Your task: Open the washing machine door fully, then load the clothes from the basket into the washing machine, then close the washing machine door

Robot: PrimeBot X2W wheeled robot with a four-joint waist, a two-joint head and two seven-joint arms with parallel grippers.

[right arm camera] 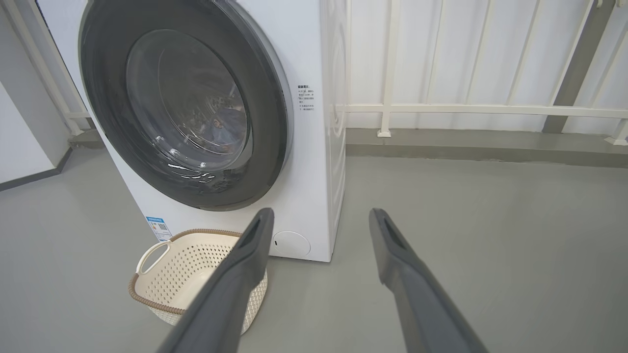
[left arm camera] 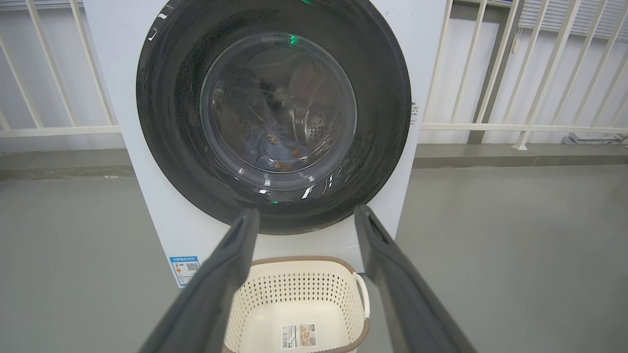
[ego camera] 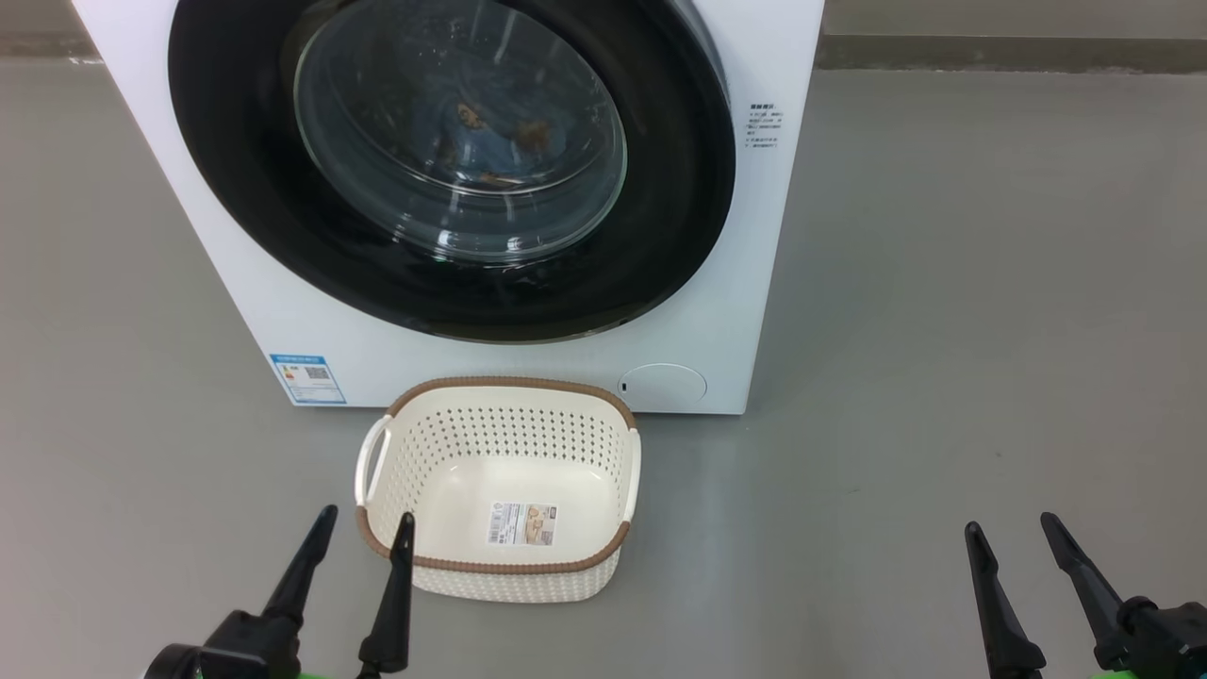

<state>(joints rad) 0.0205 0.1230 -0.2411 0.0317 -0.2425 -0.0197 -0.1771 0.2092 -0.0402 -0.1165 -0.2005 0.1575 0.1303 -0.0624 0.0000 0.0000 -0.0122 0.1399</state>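
Head view shows the washing machine (ego camera: 283, 311) on the grey floor (ego camera: 943, 283), its front facing the robot. The washing machine door (ego camera: 245, 189) is shut flat on it, and the clothes (ego camera: 490, 132) lie inside, behind the glass. The basket (ego camera: 500, 387) stands just before the machine, mouth up, long axis across the view. The blue energy sticker (ego camera: 307, 378) and the basket's label sticker (ego camera: 521, 523) are too small to read. The left gripper (ego camera: 368, 514), by the basket's near corner, and the right gripper (ego camera: 1010, 521), well apart from it, both have their fingers spread.
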